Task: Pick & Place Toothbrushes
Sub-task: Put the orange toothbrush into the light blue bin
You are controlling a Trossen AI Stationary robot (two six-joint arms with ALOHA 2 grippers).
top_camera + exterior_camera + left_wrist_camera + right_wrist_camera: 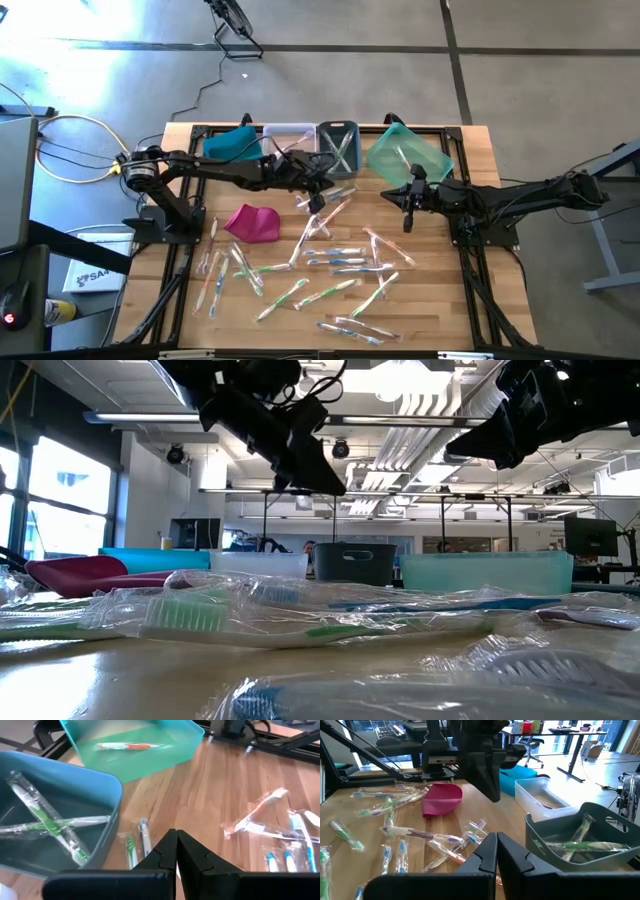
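Across the wooden table [440,300] lie the wrapped toothbrushes [335,262], scattered between the arms, with a few already in the grey bin [338,146] and one in the teal bin [408,155]. Above the table's middle, near the grey bin, the left gripper [318,203] hangs with fingers pressed together, holding nothing. Beside the teal bin, the right gripper [410,218] is likewise closed and empty.
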